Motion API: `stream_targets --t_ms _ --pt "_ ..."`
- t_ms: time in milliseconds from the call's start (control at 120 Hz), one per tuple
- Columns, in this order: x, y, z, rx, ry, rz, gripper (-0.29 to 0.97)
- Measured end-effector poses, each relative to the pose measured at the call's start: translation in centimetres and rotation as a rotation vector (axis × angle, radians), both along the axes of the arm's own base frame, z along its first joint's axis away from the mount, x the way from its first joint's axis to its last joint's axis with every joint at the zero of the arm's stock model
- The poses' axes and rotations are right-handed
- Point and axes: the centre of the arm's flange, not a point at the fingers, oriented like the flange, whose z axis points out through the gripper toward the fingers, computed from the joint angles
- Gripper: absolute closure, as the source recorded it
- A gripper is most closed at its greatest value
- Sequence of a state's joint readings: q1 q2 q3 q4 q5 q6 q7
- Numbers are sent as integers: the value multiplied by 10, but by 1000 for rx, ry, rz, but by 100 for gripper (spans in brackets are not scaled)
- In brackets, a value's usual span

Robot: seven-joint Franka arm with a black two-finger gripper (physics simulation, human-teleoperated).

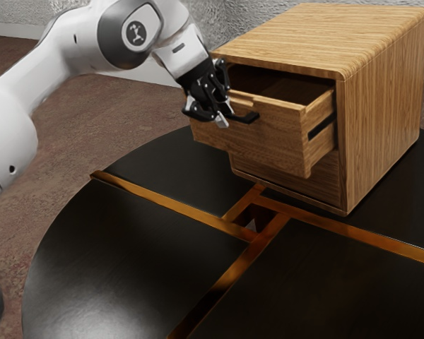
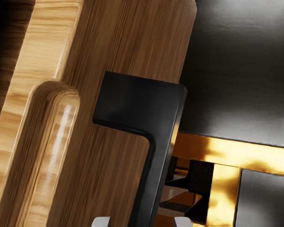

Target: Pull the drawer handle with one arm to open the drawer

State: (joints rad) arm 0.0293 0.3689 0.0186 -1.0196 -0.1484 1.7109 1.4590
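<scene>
Your gripper [image 1: 219,115] straddles the handle [image 1: 247,117] of the drawer [image 1: 268,138], which sits partway out of the cabinet [image 1: 381,99]. The jaws stand loosely on either side and seem not to pinch. Pull off-axis and the handle may slip free, or the drawer may bind.

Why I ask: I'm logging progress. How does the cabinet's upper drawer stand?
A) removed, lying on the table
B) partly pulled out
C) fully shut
B: the upper drawer juts out of the cabinet, its dark inside showing, with the end effector at its black handle.
</scene>
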Motion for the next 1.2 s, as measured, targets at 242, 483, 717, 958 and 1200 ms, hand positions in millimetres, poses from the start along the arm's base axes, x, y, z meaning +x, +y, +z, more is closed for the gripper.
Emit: stream_targets --t_ms 242,483,717,958,1200 --pt "-16 -1 -2 -15 44 16 69" --pt "-36 -7 7 -22 57 19 64" --pt "-49 -9 3 -28 79 31 61" --pt "-62 -10 3 -32 92 42 59" --pt "-77 -13 6 -37 99 49 56"
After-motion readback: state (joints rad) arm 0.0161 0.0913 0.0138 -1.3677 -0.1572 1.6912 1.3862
